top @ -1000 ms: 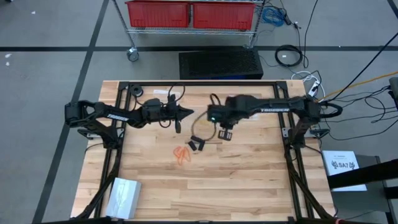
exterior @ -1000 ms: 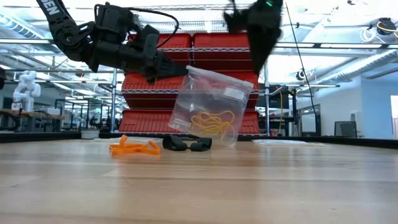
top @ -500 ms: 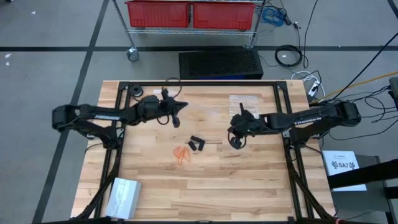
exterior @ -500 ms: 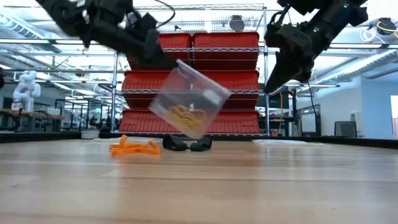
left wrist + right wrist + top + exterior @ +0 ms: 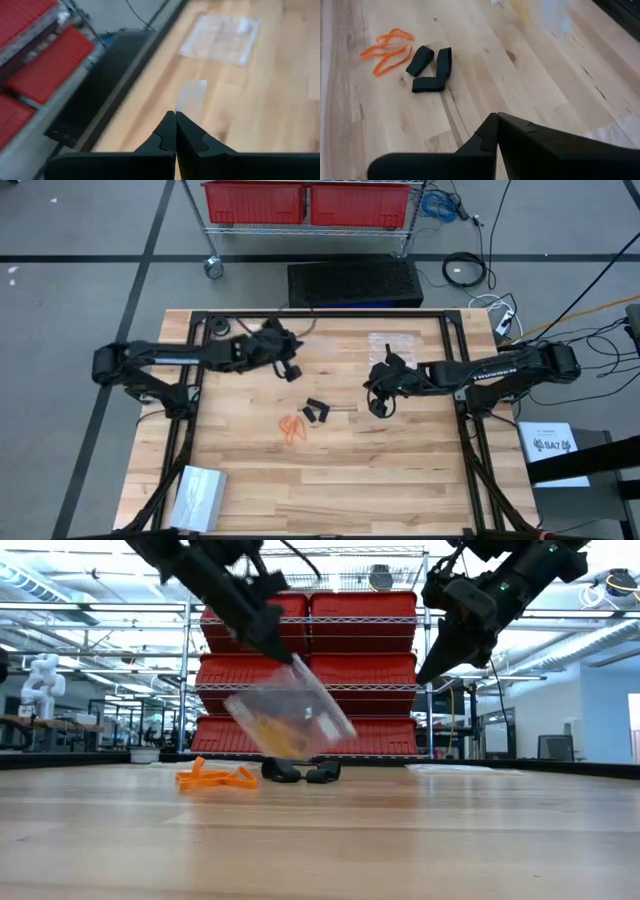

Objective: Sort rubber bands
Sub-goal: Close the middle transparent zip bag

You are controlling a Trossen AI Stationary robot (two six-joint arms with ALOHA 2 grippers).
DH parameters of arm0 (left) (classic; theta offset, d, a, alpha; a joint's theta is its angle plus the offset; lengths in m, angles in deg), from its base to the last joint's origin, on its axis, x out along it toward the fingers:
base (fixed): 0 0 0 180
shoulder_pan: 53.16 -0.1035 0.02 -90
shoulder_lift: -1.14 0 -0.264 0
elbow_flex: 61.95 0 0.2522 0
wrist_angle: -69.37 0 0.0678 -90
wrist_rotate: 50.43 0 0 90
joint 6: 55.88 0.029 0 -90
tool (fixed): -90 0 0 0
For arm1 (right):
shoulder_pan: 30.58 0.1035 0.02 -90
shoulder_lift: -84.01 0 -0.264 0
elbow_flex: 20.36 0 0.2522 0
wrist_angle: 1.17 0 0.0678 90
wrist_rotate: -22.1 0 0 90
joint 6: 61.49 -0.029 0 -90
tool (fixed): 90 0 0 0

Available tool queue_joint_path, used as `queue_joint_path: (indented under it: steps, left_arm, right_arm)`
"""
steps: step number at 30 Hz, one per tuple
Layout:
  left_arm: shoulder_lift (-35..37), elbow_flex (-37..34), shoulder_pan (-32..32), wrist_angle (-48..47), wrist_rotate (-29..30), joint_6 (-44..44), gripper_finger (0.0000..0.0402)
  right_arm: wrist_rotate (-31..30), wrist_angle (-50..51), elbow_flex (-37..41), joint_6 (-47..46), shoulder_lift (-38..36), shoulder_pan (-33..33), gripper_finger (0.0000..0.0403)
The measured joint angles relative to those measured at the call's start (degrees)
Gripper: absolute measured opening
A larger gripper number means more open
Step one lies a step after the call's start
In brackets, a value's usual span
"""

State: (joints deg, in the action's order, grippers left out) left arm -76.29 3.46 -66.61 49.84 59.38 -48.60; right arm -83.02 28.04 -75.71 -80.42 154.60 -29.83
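Our left gripper (image 5: pixel 285 648) is pinched fully shut on the top edge of a clear plastic zip bag (image 5: pixel 290 715) holding pale yellowish rubber bands (image 5: pixel 272 732), and we carry it tilted above the wooden table (image 5: pixel 400 470); half a second ago the bag hung lower and further right in the low view, so the left arm has swung it back toward its own side. Our right gripper (image 5: pixel 425 670) is closed on nothing, raised above the table's right half. A second ago it stood at the bag with its fingers slightly apart; it has since let go and drawn away, leaving the bag to the left arm alone. We judge the tan group bagged and ready to set aside. The thin orange rubber bands (image 5: pixel 387 47) and the wide black rubber bands (image 5: pixel 430 67) lie loose near the table's middle, just beside each other, unsorted. A second flat clear bag (image 5: pixel 222 37) lies toward the far edge. The bag is motion-blurred, so we cannot count its bands or see whether its seal is closed.
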Motion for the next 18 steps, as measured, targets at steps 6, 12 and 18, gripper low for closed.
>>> queue_joint_path:
  steps: [6,12,18]
  left_arm:
    - [-10.45,0.00,2.69,5.16,-4.91,-4.34,0.0000]
    - [-17.19,-0.02,4.36,13.99,-14.43,-5.47,0.0030]
    - [-19.56,0.00,3.93,23.74,-27.57,-9.77,0.0106]
  right_arm:
    - [0.32,0.18,0.00,-1.02,0.00,0.00,0.0000]
    - [3.13,1.51,0.00,-9.91,0.02,-0.21,0.0001]
    - [6.37,2.15,0.00,-24.59,3.33,-0.82,0.0059]
